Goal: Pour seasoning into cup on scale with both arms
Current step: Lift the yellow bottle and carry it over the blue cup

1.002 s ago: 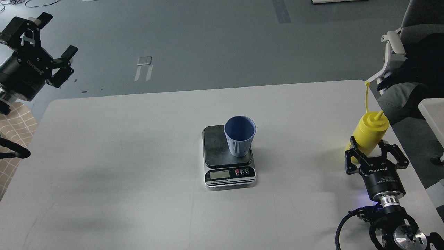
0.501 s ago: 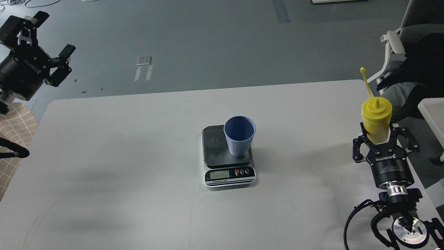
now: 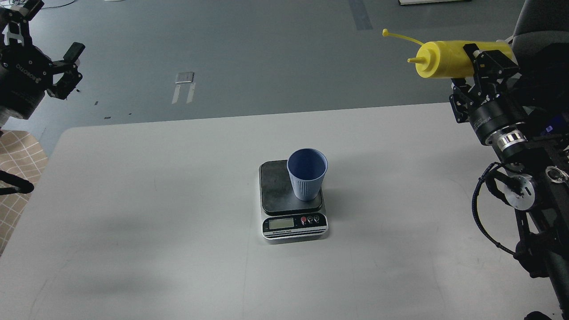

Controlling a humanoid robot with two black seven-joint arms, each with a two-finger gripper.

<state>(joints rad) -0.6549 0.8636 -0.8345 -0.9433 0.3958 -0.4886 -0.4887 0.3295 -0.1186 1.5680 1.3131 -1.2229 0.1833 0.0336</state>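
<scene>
The pale blue ribbed cup [image 3: 307, 174] stands upright on the dark plate of the kitchen scale [image 3: 278, 186] in the middle of the white table. My right gripper [image 3: 486, 58] is shut on the yellow seasoning bottle [image 3: 444, 59], held high at the upper right, lying horizontal with its nozzle pointing left and the cap strap trailing left. The bottle is far to the right of the cup and well above table height. My left gripper [image 3: 49, 42] is open and empty, raised at the upper left, beyond the table's far left corner.
The white table [image 3: 178, 200] fills the lower view. A checked cloth [image 3: 18, 178] lies off the table's left edge. A grey office chair [image 3: 540, 26] stands behind my right arm. Grey floor lies beyond the table.
My right gripper has lifted the yellow bottle from the table's right edge up high and turned it from upright to horizontal, nozzle leftward. My left gripper has drifted up and to the left.
</scene>
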